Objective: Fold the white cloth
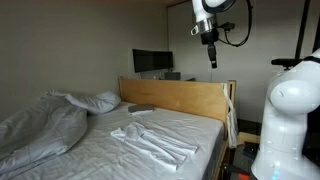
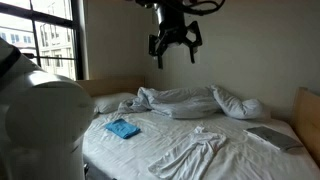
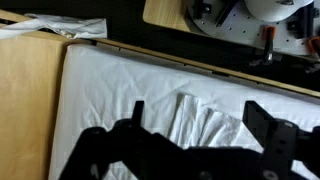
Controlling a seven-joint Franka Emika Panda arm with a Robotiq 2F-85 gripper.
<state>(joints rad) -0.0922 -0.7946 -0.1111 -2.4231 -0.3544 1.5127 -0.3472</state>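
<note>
The white cloth [image 1: 152,142] lies wrinkled and spread out on the bedsheet near the foot of the bed; it also shows in an exterior view [image 2: 192,152] and in the wrist view [image 3: 200,125]. My gripper [image 2: 174,50] hangs high in the air above the bed, well clear of the cloth, its fingers wide apart and nothing between them. In an exterior view the gripper [image 1: 210,50] points down in the upper part of the picture. In the wrist view the gripper [image 3: 195,112] frames the cloth far below, with one dark finger [image 3: 262,118] at the right.
A rumpled grey-white duvet [image 2: 185,100] and pillow [image 1: 95,101] sit along the wall side of the bed. A blue object [image 2: 123,128] and a grey book-like item [image 2: 270,137] lie on the sheet. A wooden footboard [image 1: 180,98] borders the bed; the robot base [image 1: 293,163] stands beside it.
</note>
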